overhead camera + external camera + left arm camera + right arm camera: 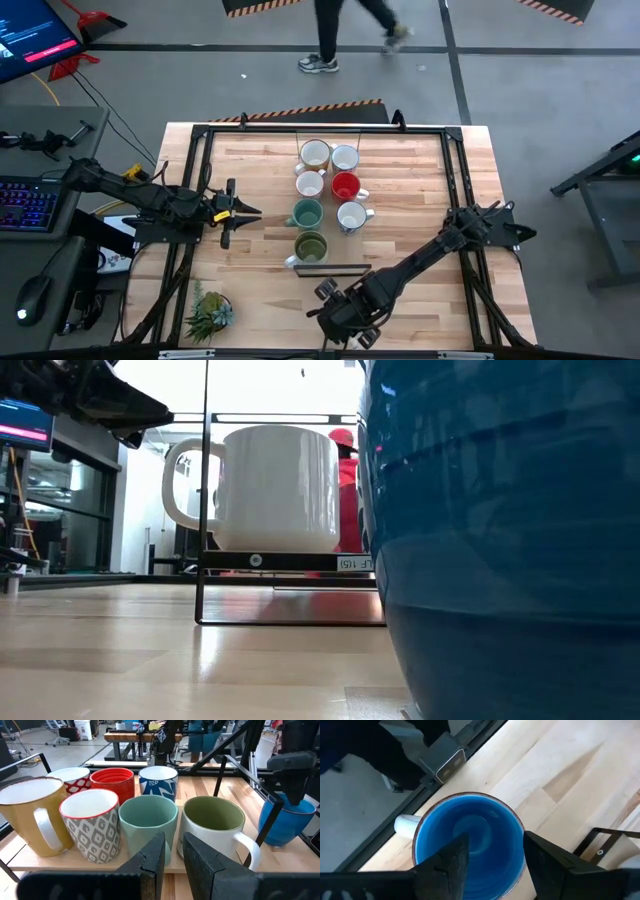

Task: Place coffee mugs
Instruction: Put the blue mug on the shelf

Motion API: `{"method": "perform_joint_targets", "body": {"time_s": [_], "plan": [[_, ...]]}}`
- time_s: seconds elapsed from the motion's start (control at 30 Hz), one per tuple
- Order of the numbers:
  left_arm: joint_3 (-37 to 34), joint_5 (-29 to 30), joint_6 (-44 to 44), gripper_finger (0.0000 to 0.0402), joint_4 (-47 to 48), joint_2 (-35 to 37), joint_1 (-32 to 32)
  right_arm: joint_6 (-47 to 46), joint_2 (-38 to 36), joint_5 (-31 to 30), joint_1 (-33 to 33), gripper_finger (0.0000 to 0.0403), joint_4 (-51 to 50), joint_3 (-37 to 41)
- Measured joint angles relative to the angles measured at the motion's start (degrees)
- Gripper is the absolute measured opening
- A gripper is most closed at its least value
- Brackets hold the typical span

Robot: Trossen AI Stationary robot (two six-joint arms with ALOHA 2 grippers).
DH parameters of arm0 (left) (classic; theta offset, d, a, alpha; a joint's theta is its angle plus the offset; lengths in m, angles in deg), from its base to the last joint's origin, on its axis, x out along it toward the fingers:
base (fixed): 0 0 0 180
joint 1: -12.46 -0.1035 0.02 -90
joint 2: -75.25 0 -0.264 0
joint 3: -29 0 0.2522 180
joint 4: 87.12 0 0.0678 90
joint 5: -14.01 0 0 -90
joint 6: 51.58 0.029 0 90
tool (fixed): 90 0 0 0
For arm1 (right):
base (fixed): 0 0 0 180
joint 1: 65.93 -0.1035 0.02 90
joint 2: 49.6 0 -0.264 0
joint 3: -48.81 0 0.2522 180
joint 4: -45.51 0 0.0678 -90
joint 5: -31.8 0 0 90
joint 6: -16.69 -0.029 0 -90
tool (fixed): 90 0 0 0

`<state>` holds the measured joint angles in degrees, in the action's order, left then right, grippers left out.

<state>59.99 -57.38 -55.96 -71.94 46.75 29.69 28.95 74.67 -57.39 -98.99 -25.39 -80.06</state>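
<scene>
At the high view's lower centre, the right gripper (492, 857) is straddling the blue mug (469, 842), fingers apart; the left gripper (247, 212), fingers slightly parted, is waiting mid-left.

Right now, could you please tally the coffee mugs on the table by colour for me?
White or cream mugs: 4
Red mug: 1
Teal mug: 1
Olive mug: 1
Blue mug: 1
Total: 8

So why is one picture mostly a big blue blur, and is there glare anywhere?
Low view: the blue mug stands right at the lens, soft and filling the right side, while the white mug behind is sharper; bright window light washes out the background. High view: even light, faint shadows. Left wrist view: the left gripper up close looks soft.
</scene>
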Motion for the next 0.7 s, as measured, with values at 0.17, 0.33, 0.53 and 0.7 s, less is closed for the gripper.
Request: {"method": "perform_joint_targets", "body": {"time_s": [0.17, 0.33, 0.53, 0.7], "plan": [[0.0, 0.0, 0.0, 0.0058, 0.0, 0.0, 0.0, 2.0, 0.3, -0.2, 1.1, 0.0165, 0.1, 0.0], [0.0, 0.0, 0.0, 0.0058, 0.1, 0.0, 0.0, 4.6, 2.3, 0.1, 1.8, 0.0165, 0.3, 0.0], [0.0, 0.0, 0.0, 0.0058, 0.2, 0.0, 0.0, 5.4, 4.0, 1.2, 1.9, 0.0165, 0.4, 0.0], [0.0, 0.0, 0.0, 0.0058, 0.2, 0.0, 0.0, 5.4, 4.0, 1.2, 2.0, 0.0165, 1.8, 0.0]]}}
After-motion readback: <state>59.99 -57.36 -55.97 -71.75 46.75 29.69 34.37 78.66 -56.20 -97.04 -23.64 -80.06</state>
